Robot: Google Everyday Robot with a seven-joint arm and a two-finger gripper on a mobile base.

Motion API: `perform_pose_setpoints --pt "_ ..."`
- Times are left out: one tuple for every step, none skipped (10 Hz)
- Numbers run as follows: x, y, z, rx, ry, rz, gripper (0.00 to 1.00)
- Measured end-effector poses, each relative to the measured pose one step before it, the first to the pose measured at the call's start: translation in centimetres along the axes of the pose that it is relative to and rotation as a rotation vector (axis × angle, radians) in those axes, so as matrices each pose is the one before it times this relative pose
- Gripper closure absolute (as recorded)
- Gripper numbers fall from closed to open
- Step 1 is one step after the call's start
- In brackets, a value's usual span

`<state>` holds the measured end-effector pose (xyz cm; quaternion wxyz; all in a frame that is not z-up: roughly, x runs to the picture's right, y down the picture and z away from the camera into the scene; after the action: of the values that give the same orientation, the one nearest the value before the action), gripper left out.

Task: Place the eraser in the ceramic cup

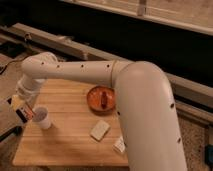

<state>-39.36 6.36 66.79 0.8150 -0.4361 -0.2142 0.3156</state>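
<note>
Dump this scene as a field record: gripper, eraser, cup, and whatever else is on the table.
table: wooden
gripper: at left table edge, just left of cup, shut on eraser
eraser: in gripper, not yet in cup
cup: white, upright, left side of table
bowl: orange, mid-table, something reddish inside
block: tan, in front of bowl
bottle: white, partly hidden by arm
</note>
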Motion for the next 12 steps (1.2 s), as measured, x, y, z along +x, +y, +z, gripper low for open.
perform_pose_setpoints --pt "-0.165 -0.167 0.331 -0.00246 0.00258 0.00391 1.0" --pt "-0.166 -0.178 0.26 -0.00203 0.00095 0.00446 1.0" --pt "-0.172 -0.521 0.309 -0.0012 0.0014 0.01044 1.0" --pt "-0.196 -0.404 0.168 -0.00027 -0.00005 0.00771 1.0" --pt "-0.105 -0.523 0.116 0.00301 0.00113 0.007 1.0" --pt "-0.151 -0.389 0.295 0.00212 0.00246 0.00416 1.0" --pt "-0.29 -0.684 0.37 0.00672 0.00274 0.00537 1.0" --pt "-0.248 -0.618 0.37 0.00553 0.00251 0.00541 1.0" --pt "-0.167 -0.559 0.128 0.00514 -0.00038 0.00566 1.0" --pt "-0.255 -0.762 0.195 0.00473 -0.00188 0.00997 1.0" --pt "-0.196 -0.5 0.15 0.00367 -0.00112 0.00534 1.0" --pt "-0.128 -0.419 0.288 0.00138 0.00106 0.00461 1.0"
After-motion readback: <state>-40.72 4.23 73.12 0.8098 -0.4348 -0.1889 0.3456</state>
